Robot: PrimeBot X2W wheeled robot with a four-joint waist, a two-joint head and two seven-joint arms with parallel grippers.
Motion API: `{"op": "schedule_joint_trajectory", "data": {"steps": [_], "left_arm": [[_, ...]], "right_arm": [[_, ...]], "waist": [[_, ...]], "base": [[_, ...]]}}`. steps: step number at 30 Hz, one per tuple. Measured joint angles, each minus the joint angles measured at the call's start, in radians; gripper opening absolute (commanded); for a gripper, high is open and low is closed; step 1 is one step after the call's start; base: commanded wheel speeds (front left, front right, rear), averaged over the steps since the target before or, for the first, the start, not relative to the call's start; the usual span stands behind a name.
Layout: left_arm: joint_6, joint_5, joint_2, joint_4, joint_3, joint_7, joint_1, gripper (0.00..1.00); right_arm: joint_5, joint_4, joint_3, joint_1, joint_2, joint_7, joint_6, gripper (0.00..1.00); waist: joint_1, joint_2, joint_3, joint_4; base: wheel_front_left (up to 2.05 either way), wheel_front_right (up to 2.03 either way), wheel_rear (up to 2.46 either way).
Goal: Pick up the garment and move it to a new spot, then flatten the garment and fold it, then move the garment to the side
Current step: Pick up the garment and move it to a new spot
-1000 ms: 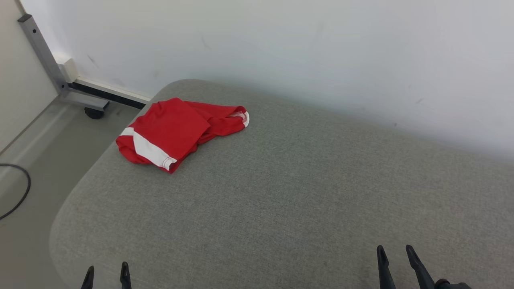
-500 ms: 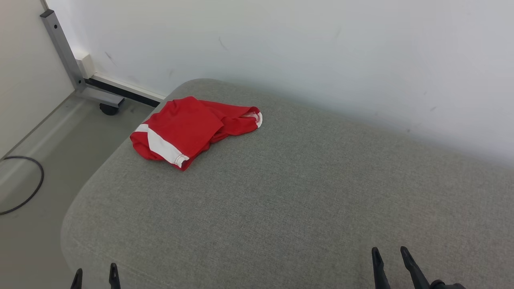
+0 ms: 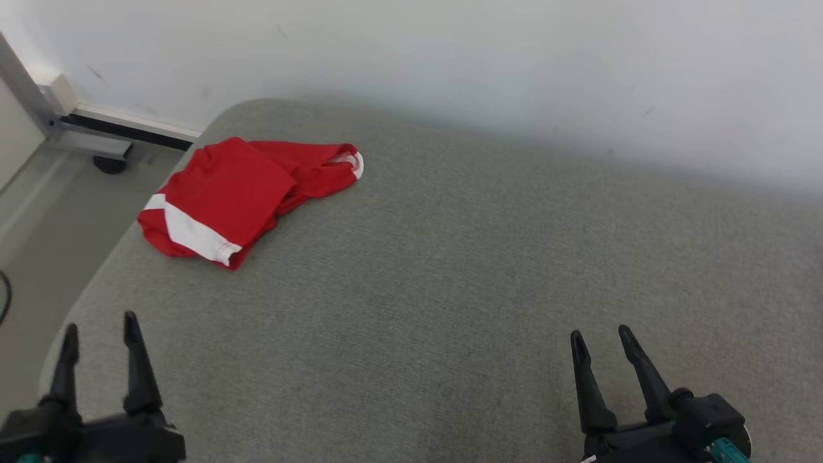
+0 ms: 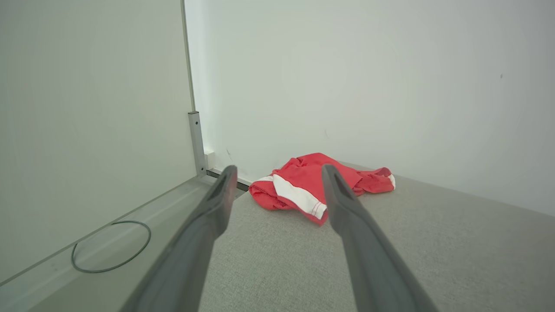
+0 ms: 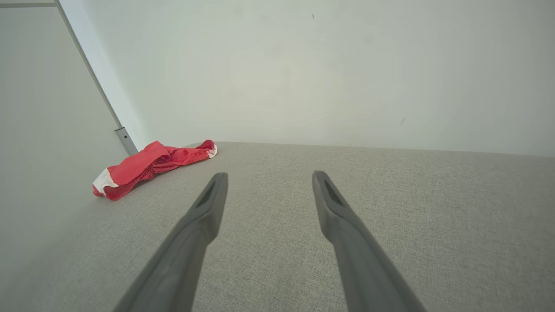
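Garment: you'll find the red garment crumpled upper left, near the cushion edge.
Fingers: left gripper and right gripper both spread, empty.
Risk: your shallow pinch could nudge it overboard.
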Motion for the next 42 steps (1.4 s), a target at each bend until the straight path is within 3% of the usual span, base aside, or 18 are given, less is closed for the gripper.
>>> {"op": "schedule_joint_trajectory", "data": {"steps": [6, 19, 22, 36, 42], "left_arm": [[-0.012, -0.035, 0.030, 0.052, 0.082, 0.000, -0.186, 1.00], [-0.026, -0.105, 0.269, 0.361, 0.102, 0.033, -0.596, 1.00], [-0.026, -0.115, 0.302, 0.407, 0.096, 0.058, -0.650, 1.00], [-0.031, -0.194, 0.430, 0.669, 0.089, 0.256, -0.779, 1.00], [-0.032, -0.206, 0.472, 0.771, 0.056, 0.422, -0.822, 1.00]], "right_arm": [[-0.004, -0.016, 0.009, -0.069, -0.001, 0.000, 0.000, 1.00], [-0.003, -0.040, 0.043, -0.220, -0.006, 0.000, 0.000, 1.00], [-0.004, -0.047, 0.052, -0.241, -0.007, 0.000, 0.000, 1.00], [-0.012, -0.100, 0.079, -0.272, -0.012, 0.000, 0.000, 1.00], [-0.014, -0.110, 0.085, -0.273, -0.017, 0.000, 0.000, 1.00]], "waist": [[0.0002, 0.0000, 0.090, -0.068], [0.0002, 0.0001, 0.316, -0.235], [0.0002, 0.0001, 0.352, -0.270], [0.0001, 0.0000, 0.461, -0.375], [0.0001, 0.0000, 0.481, -0.385]], "base": [[0.00, 0.00, 0.00], [0.00, 0.00, 0.00], [0.00, 0.00, 0.00], [0.00, 0.00, 0.00], [0.00, 0.00, 0.00]]}}
